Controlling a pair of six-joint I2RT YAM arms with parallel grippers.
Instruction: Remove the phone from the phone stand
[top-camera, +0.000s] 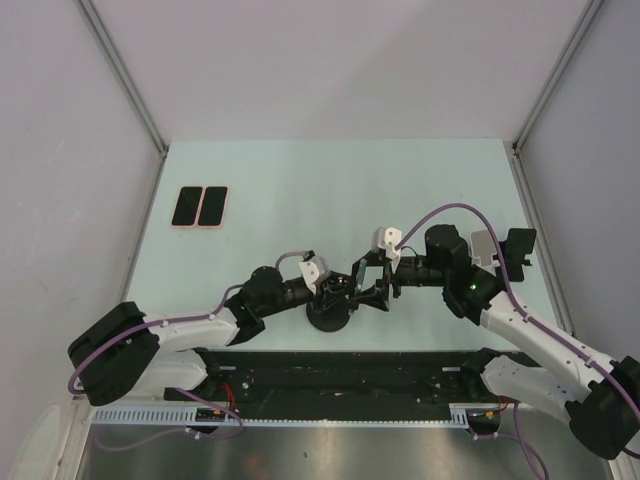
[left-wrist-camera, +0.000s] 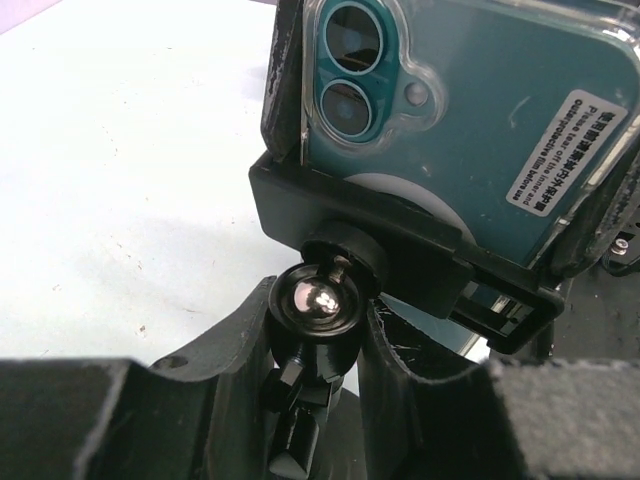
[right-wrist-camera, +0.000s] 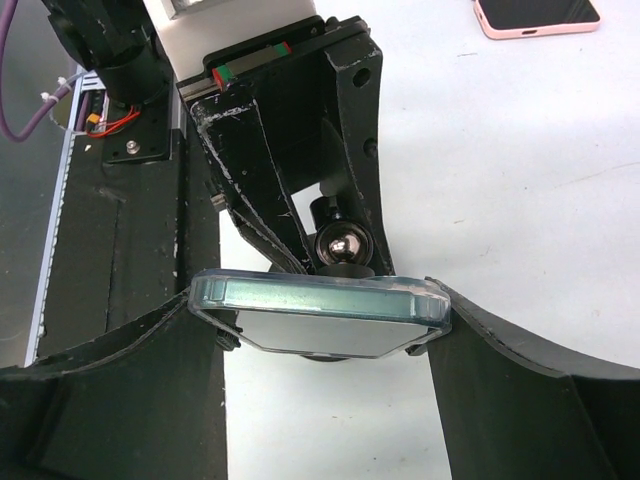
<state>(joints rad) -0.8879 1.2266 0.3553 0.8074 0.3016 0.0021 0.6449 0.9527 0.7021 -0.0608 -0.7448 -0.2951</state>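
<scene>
Right gripper (right-wrist-camera: 320, 322) pinches the phone (right-wrist-camera: 318, 300) by 2 opposite edges, apparently to pull it free. Left gripper (left-wrist-camera: 315, 335) clamps the phone stand (left-wrist-camera: 400, 235) around its ball joint (left-wrist-camera: 312, 300), likely to steady it. The phone is not yet out of the cradle, near the table's (top-camera: 300, 180) centre.

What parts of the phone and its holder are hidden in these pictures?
Top view: the phone is too small and dark.
Left wrist view: the left pincer hides the base of the phone stand; the frame edge cuts the phone.
Right wrist view: phone edge-on in the right pincer, screen unreadable.
</scene>
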